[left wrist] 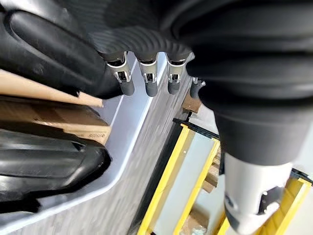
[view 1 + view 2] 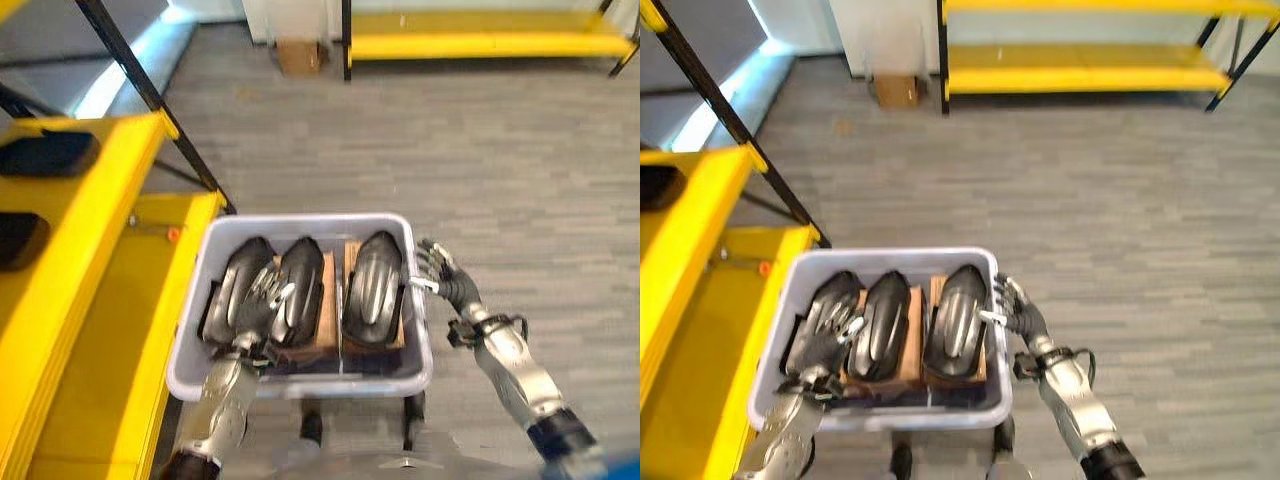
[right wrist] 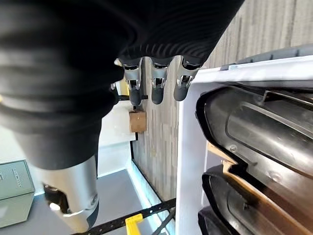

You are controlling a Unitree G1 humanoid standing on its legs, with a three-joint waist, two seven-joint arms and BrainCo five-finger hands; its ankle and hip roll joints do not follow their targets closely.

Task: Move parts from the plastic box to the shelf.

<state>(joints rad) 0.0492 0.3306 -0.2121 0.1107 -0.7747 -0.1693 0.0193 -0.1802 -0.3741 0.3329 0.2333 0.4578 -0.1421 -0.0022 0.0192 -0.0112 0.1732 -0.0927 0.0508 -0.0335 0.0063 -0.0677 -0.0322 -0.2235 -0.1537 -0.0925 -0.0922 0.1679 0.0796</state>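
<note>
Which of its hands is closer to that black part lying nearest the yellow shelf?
The left. The left hand hovers above the black parts, inside the plastic box. The right hand is outside the box, by the wall on its far side from the yellow shelf.

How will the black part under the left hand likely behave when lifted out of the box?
The black part looks like a rigid moulded shell, probably light. Its glossy curved back may slip under the left hand. Packed tightly beside its neighbour, it could snag.

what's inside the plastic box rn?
Three black molded parts lie side by side in the plastic box, on brown cardboard pieces. The left hand hovers above the parts. The box floor is covered.
</note>
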